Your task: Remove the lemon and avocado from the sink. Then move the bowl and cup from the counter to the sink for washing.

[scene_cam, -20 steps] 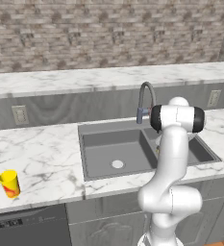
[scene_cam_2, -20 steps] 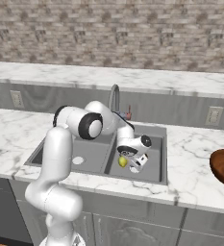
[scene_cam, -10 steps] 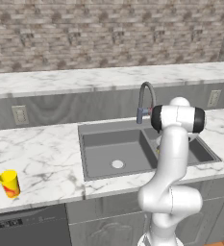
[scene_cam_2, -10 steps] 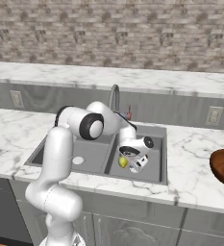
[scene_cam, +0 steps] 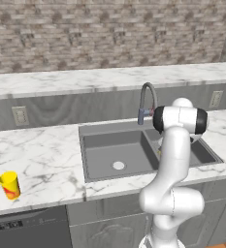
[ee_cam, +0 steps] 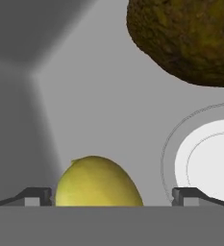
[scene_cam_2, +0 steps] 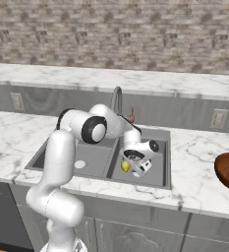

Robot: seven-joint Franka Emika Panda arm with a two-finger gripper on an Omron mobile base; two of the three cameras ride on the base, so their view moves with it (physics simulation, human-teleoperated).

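Reaching: our gripper (ee_cam: 111, 196) hangs low in the sink's (scene_cam_2: 161, 147) right basin, jaws spread wide with the lemon (ee_cam: 98, 181) between them, nothing pinched yet.
Lemon handling: we judge it light, firm and a bit slippery (rounded skin); we would close across its middle.
Lemon look: yellow-green, oval.
Avocado (ee_cam: 188, 38): dark, rough skin, near the white drain (ee_cam: 207, 161).
Cup (scene_cam: 9, 185): on the counter (scene_cam: 41, 155), well apart.
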